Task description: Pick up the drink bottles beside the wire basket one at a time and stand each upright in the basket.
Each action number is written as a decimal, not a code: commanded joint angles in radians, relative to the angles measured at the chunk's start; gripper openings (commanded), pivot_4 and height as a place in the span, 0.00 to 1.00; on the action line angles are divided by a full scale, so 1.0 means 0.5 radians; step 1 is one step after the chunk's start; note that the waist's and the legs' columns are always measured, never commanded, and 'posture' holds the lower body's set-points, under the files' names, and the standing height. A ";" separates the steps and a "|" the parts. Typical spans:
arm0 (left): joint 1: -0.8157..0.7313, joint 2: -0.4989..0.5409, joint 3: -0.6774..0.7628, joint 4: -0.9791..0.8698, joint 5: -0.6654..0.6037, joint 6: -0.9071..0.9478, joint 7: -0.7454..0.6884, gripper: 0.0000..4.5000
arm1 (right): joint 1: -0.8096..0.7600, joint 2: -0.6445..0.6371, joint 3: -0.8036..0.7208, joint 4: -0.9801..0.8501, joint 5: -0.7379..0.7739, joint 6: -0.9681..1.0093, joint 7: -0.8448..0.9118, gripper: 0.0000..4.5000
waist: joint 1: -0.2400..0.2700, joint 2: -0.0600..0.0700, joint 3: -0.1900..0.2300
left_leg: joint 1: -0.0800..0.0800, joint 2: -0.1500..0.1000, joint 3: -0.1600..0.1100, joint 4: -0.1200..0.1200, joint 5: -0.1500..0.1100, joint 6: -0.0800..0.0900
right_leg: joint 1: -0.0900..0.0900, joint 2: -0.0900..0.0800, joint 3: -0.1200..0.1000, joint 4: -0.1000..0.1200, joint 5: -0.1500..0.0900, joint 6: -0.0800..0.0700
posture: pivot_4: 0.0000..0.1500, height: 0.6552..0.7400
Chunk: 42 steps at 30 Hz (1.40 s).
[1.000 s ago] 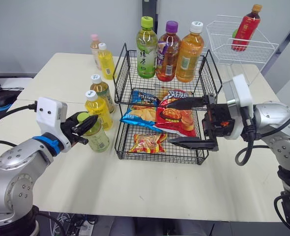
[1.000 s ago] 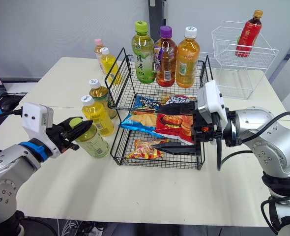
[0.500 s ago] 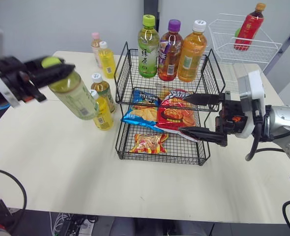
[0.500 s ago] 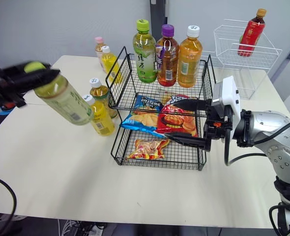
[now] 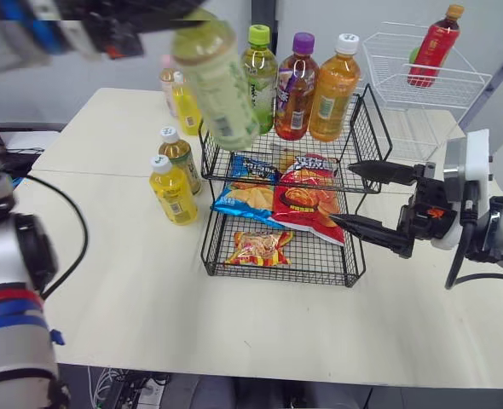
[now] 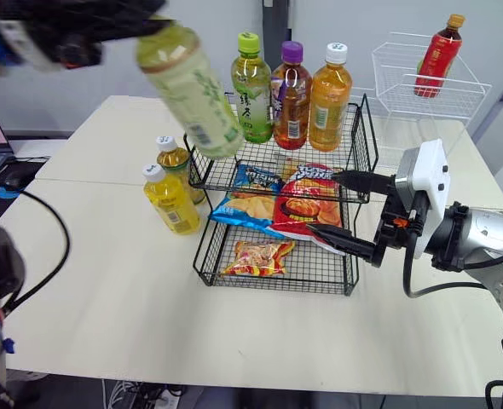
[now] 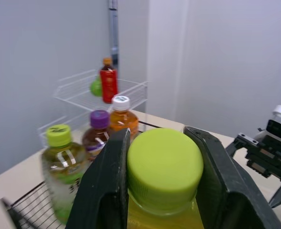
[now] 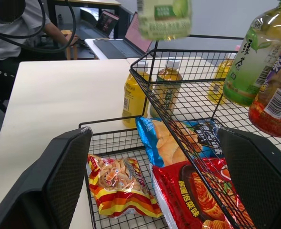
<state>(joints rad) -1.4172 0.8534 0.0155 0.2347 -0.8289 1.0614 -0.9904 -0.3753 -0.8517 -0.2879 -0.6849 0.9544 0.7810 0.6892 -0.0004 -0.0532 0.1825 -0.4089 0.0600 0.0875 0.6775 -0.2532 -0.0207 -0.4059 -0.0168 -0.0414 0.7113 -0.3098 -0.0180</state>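
one green-tea bottle (image 5: 217, 85) tilted in the air over the far-left corner of the black wire basket (image 5: 354, 264), left gripper (image 7: 159, 136) clamped on its cap, right gripper (image 5: 341, 192) spread wide just right of the basket, three bottles (image 5: 296, 77) upright in its top tier, four bottles (image 5: 171, 189) standing left of it, three snack bags (image 5: 307, 200), beige table (image 5: 132, 281), grey wall (image 5: 106, 72)

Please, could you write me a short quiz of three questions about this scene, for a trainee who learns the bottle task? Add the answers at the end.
1. True or false: the left gripper has its fingers shut on the pale green plastic bottle with the lime cap.
2. Which cap colour is in the middle of the bottle row in the upper tier of the black wire basket? A) white B) purple C) pink
3. How many bottles stand in that upper tier?
Key: 1 true; 2 B, the purple-capped brown bottle; 3 three.
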 commanded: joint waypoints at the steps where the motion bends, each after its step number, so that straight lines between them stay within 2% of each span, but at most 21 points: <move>1: -0.185 -0.178 -0.092 0.235 0.233 -0.331 -0.137 0.31 | 0.057 -0.029 -0.146 -0.132 0.075 0.010 -0.143 1.00 | 0.000 0.000 0.000 | -0.001 0.000 0.000 0.000 0.000 0.000 | -0.001 0.000 0.000 0.000 0.000 0.000 | 1.00 1.00; 5: -0.305 -0.507 -0.173 0.550 0.436 -0.621 -0.205 0.31 | 0.158 -0.045 -0.216 -0.231 0.110 0.032 -0.275 1.00 | -0.004 0.001 0.000 | -0.006 0.000 0.001 0.000 0.001 -0.001 | -0.005 0.000 0.002 -0.001 0.000 -0.001 | 1.00 1.00; 10: -0.376 -0.764 -0.262 0.783 0.642 -0.890 -0.337 0.31 | 0.225 -0.054 -0.250 -0.299 0.133 0.043 -0.433 1.00 | -0.010 0.003 0.002 | -0.013 -0.001 0.002 0.000 0.002 -0.003 | -0.011 0.001 0.003 -0.004 0.003 -0.005 | 1.00 1.00; 14: -0.447 -0.931 -0.262 1.008 0.798 -1.082 -0.327 0.31 | 0.232 -0.056 -0.256 -0.317 0.154 0.035 -0.525 1.00 | -0.010 0.004 0.003 | -0.014 -0.001 0.003 0.000 0.002 -0.003 | -0.012 0.001 0.004 -0.006 0.001 -0.003 | 1.00 1.00; 19: -0.538 -1.063 -0.232 1.251 0.904 -1.195 -0.347 0.31 | 0.264 -0.077 -0.302 -0.353 0.209 0.034 -0.604 1.00 | -0.009 0.005 0.003 | -0.015 -0.001 0.002 0.000 0.001 -0.002 | -0.012 0.001 0.003 -0.007 0.000 0.001 | 1.00 1.00; 29: -0.636 -1.160 -0.193 1.515 1.052 -1.292 -0.457 0.31 | 0.334 -0.133 -0.442 -0.336 0.166 0.006 -0.726 1.00 | -0.008 0.006 0.003 | -0.015 -0.002 0.001 0.000 0.001 -0.002 | -0.012 0.001 0.003 -0.008 -0.001 0.002 | 1.00 1.00; 31: -0.649 -1.169 -0.174 1.536 1.064 -1.305 -0.467 0.47 | 0.332 -0.145 -0.464 -0.319 0.152 -0.002 -0.722 1.00 | -0.008 0.006 0.003 | -0.015 -0.002 0.001 0.000 0.001 -0.002 | -0.012 0.001 0.003 -0.008 -0.001 0.002 | 1.00 1.00; 34: -0.655 -1.172 -0.158 1.523 1.070 -1.280 -0.530 0.62 | 0.329 -0.150 -0.482 -0.301 0.151 -0.017 -0.718 1.00 | -0.009 0.006 0.003 | -0.015 -0.002 0.002 0.000 0.001 -0.002 | -0.012 0.001 0.003 -0.008 -0.001 0.002 | 1.00 1.00; 39: -0.646 -1.148 -0.133 1.460 1.080 -1.237 -0.588 0.97 | 0.338 -0.104 -0.384 -0.326 0.092 -0.058 -0.761 1.00 | -0.009 0.006 0.003 | -0.015 -0.002 0.001 0.000 0.001 -0.002 | -0.011 0.001 0.003 -0.008 -0.001 0.002 | 1.00 1.00; 42: -0.586 -1.084 -0.139 1.328 1.071 -1.175 -0.658 0.99 | 0.317 -0.089 -0.363 -0.307 0.091 -0.060 -0.771 1.00 | -0.010 0.006 0.003 | -0.015 -0.002 0.001 0.000 0.002 -0.003 | -0.011 0.001 0.003 -0.007 -0.001 0.002 | 1.00 1.00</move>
<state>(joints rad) -1.7006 0.2830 -0.0733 0.9666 -0.2874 0.4590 -1.2940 -0.2067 -0.8947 -0.4558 -0.8235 1.0032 0.7727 0.3127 -0.0055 -0.0502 0.1841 -0.4162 0.0591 0.0882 0.6775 -0.2525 -0.0220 -0.4115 -0.0161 -0.0398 0.7077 -0.3103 -0.0172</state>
